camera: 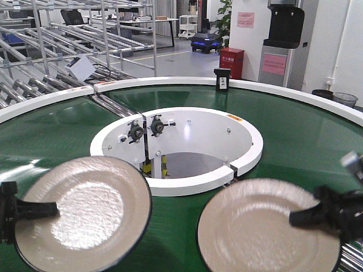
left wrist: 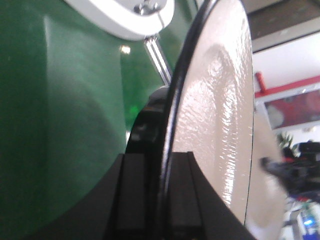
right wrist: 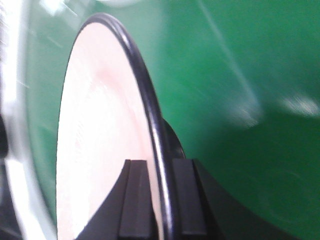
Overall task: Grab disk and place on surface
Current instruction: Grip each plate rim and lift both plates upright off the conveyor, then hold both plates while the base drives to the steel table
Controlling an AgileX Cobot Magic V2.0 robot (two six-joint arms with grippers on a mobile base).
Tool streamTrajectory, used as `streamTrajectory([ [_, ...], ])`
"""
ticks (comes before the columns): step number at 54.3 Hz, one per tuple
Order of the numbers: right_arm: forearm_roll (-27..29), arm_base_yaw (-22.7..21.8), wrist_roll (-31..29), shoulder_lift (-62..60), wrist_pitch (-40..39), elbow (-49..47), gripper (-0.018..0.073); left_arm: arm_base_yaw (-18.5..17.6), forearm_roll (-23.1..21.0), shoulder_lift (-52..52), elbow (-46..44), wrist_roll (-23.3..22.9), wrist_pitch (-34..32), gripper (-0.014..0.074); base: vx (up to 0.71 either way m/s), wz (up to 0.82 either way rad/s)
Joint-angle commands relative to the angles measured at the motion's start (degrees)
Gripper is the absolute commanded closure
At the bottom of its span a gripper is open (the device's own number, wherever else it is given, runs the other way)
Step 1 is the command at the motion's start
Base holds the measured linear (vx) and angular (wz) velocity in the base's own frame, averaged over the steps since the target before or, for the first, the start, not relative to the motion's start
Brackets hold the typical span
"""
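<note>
Two cream disks with dark rims hang over the green belt. My left gripper (camera: pixel 54 209) is shut on the left edge of the left disk (camera: pixel 85 209). In the left wrist view, the gripper (left wrist: pixel 160 170) has its two fingers pinching that disk's (left wrist: pixel 215 115) rim edge-on. My right gripper (camera: pixel 292 217) is shut on the right edge of the right disk (camera: pixel 261 232). The right wrist view shows the gripper (right wrist: pixel 159 170) with one finger on each side of the disk's (right wrist: pixel 100 125) rim. The surface is in view.
The glossy green ring conveyor (camera: pixel 295 130) fills the scene, with a white inner ring (camera: pixel 249 153) around a central opening. A small black box (camera: pixel 222 79) stands on the far white rim. Metal roller racks (camera: pixel 34 73) stand at the back left.
</note>
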Motion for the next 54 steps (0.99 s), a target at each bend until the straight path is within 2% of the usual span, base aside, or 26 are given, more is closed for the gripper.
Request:
streamTrajectory([
  [1, 6.6, -1.4, 0.6, -7.0, 5.1, -1.5, 0.0568, -2.3, -5.0, -4.3, -1.4, -1.7, 7.1, 0.0601, 0.0, 0.0],
  [12, 6.5, -1.4, 2.8, -14.7, 4.8, -1.5, 0.0568, -5.6, -5.4, -8.7, -1.4, -4.0, 7.1, 0.0601, 0.0, 0.0],
  [23, 7.1, -1.4, 3.3, -16.3, 4.4, -1.5, 0.0568, -5.6, -5.3, -11.3, -1.4, -6.2, 7.1, 0.0601, 0.0, 0.0],
  [54, 7.1, -1.4, 2.5, -16.4, 4.4, -1.5, 0.0568, -5.6, -5.2, -13.3, -1.4, -5.9, 7.1, 0.0601, 0.0, 0.0],
])
